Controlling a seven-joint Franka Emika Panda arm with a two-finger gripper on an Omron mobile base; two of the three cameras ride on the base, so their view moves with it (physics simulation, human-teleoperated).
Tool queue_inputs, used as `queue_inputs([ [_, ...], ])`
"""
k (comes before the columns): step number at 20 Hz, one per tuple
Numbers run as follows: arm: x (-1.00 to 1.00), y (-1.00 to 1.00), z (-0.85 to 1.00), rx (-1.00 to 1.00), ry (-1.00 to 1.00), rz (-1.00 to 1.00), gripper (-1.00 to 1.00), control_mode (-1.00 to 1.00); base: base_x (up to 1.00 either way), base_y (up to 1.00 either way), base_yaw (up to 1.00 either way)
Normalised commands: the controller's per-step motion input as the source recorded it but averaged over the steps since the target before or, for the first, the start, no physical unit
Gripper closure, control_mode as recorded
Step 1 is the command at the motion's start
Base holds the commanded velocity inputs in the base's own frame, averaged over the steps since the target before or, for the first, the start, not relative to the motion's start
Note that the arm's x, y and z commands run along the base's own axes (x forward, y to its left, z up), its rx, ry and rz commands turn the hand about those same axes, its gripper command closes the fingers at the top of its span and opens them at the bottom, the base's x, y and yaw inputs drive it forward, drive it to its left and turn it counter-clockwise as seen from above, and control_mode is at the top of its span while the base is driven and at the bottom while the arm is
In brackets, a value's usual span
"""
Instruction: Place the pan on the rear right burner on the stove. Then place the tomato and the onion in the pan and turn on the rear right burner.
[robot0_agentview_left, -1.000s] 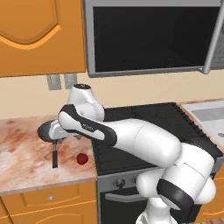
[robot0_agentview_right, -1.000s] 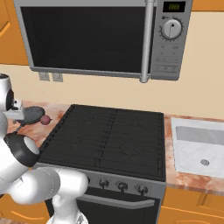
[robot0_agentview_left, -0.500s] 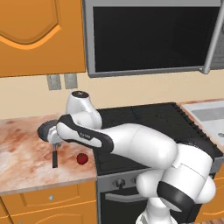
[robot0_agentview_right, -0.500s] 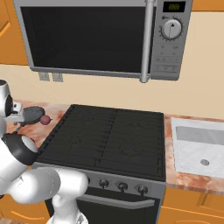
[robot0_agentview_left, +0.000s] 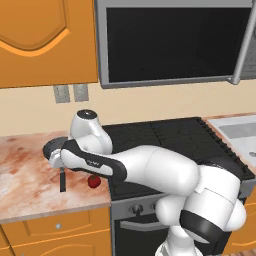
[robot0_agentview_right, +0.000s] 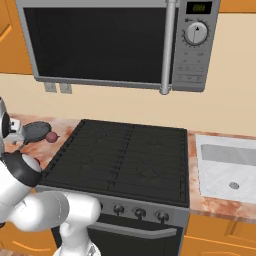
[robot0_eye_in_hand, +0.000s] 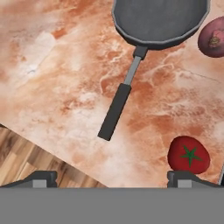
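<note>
In the hand view the dark grey pan (robot0_eye_in_hand: 159, 17) lies on the marbled counter with its long black handle (robot0_eye_in_hand: 116, 111) pointing toward me. My gripper (robot0_eye_in_hand: 114, 179) hovers open above the counter's front edge, its tips wide apart and holding nothing. The handle's end lies a little ahead of them. The red tomato (robot0_eye_in_hand: 189, 154) sits just ahead of the right fingertip (robot0_eye_in_hand: 188, 177). Beside the pan's rim rests the purple onion (robot0_eye_in_hand: 213, 37). From the base, pan (robot0_agentview_left: 52, 147), tomato (robot0_agentview_left: 93, 181) and onion (robot0_agentview_right: 51, 136) lie left of the stove (robot0_agentview_right: 120, 160). Its rear right burner (robot0_agentview_right: 157, 142) is bare.
A microwave (robot0_agentview_right: 115, 42) hangs over the stove. A sink (robot0_agentview_right: 227, 165) is set in the counter to the right. Orange cabinets (robot0_agentview_left: 45, 40) hang over the left counter (robot0_agentview_left: 25, 185), whose front edge drops to wooden floor (robot0_eye_in_hand: 26, 162) close under my fingers.
The arm has swung a little left and lower over the counter by the pan. Pan, tomato and onion have stayed put, and the jaws have stayed wide.
</note>
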Motion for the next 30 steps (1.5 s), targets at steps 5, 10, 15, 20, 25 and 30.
queue_inputs([
  [5,0.00,0.00,0.00,0.00,0.00,0.00,-1.00,-1.00,0.00,0.00,0.00],
  [10,0.10,0.00,-0.01,0.00,0.00,-0.02,-1.00,-1.00,0.00,0.00,0.00],
  [15,0.33,0.00,-0.14,0.00,0.00,-0.04,-1.00,-1.00,0.00,0.00,0.00],
  [20,0.26,0.00,-0.08,0.00,0.00,-0.03,-1.00,-1.00,0.00,0.00,0.00],
  [25,0.00,0.12,-0.07,0.00,0.00,0.00,-1.00,-1.00,0.00,0.00,0.00],
  [30,-0.02,0.24,-0.16,0.00,0.00,0.00,-1.00,-1.00,0.00,0.00,0.00],
])
